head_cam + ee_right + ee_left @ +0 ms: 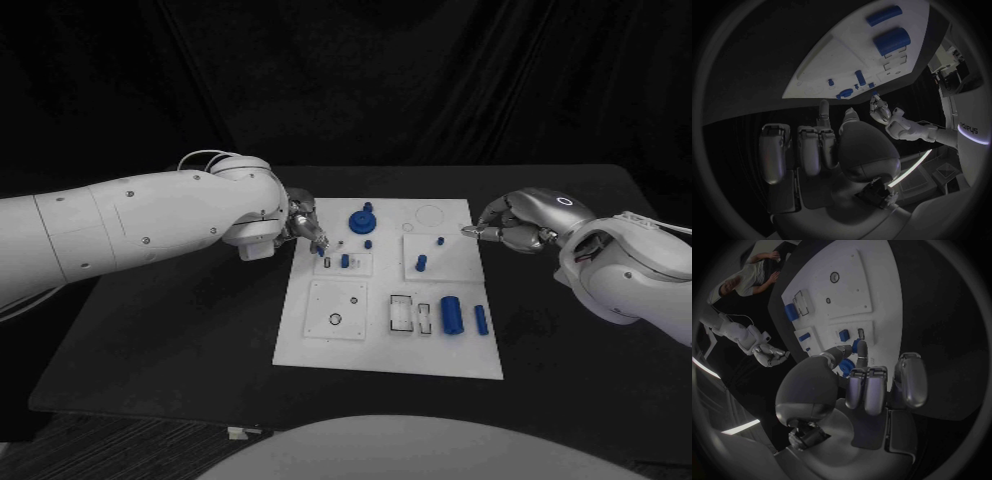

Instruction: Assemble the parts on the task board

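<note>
- Black tabletop w/ dark drapes behind; white task board lay mid-tabletop, long side running from near edge toward far edge.
- Parts on board: big blue round piece near far edge; small blue pegs mid-board; blue cylinder plus slimmer blue bar toward near right corner.
- Left hand sat at board's left edge, toward far corner. Wrist view showed thumb and a finger closed on a small blue part; rest of fingers curled. Judged as held, though contact was partly hidden.
- Right hand hovered at board's right edge, far end. Fingers curled in, one fingertip pointed at board; whether anything was pinched — couldn't tell.
- Step in hand, prob.: left hand carrying small part for seating in a socket on left-side plate.
- Next move would need: line part up over its hole, keep it upright, lower straight, release only once seated.
- Risk: part is tiny, could tip or slip from pinch if angle was off.
</note>
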